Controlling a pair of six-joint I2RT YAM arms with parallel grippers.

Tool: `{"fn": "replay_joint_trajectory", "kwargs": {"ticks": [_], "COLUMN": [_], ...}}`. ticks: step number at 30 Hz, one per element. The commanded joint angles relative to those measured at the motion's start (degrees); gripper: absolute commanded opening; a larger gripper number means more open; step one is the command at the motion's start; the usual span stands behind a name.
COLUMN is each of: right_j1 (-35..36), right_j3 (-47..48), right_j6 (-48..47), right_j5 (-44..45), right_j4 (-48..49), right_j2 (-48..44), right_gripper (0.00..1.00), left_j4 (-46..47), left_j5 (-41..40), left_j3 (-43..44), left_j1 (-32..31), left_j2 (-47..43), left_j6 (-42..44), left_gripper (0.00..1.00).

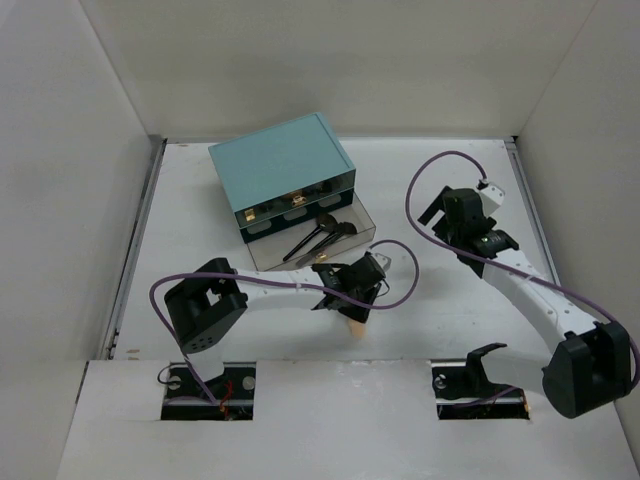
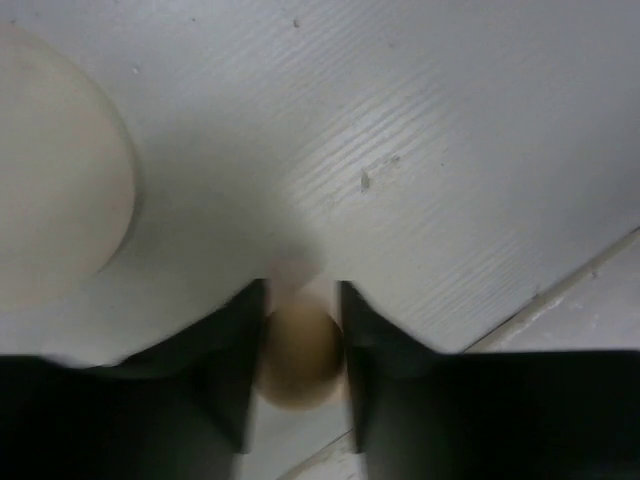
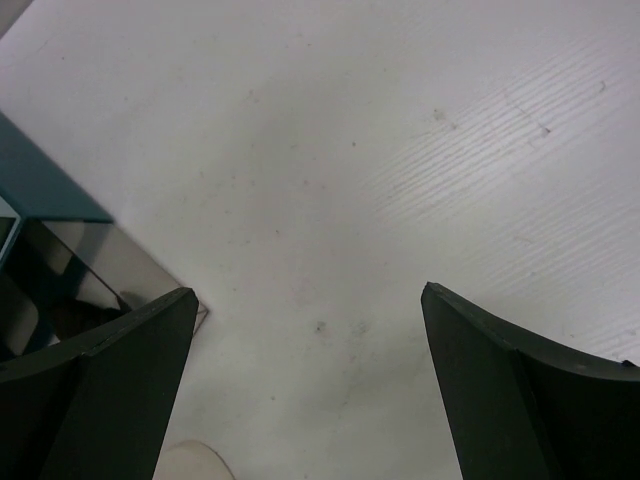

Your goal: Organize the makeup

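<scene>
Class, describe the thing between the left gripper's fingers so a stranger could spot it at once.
Find the teal drawer box on the table; just in front of its open clear drawer is the left gripper. Between its fingers sits a peach egg-shaped sponge, smaller and darker than the cream round puff beside it.

The teal box [image 1: 285, 160] sits beyond my left gripper [image 1: 355, 310] and a little to its left, and well to the left of my right gripper [image 3: 308, 292]. Its gold handles [image 1: 250, 213] face me. A clear drawer [image 1: 272, 258] stands pulled out of the box, its front edge just beyond my left gripper (from my right wrist, its shiny corner shows beside the left finger). The white, wood-grained table [image 1: 450, 160] lies under both grippers. White walls [image 1: 300, 60] rise beyond and to either side. Behind my grippers, a white board [image 1: 340, 420] has two rectangular cutouts [image 1: 205, 392].
</scene>
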Motion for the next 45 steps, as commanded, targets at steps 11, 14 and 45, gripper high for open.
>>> {"fn": "replay_joint_trajectory", "kwargs": {"ticks": [11,14,45], "right_j1": [-1.23,1.92,29.80], "right_j3": [-0.30,-0.21,0.58], "right_j6": [-2.40,-5.04,-18.93], "right_j5": [-1.21,-3.84,-15.36], "right_j4": [2.95,4.96,16.83], "right_j2": [-4.22,-3.69,20.47], "right_gripper": [1.00,1.00,0.89], "left_j4": [-3.22,-2.96,6.63], "left_j5": [-1.08,-3.54,-24.90], "left_j3": [4.32,5.29,-1.04], "left_j1": [3.14,6.56,28.63], "left_j2": [-13.82,-18.56,-24.81], "left_j6": [3.25,6.32,13.46], "left_gripper": [0.01,0.01,0.79]}}
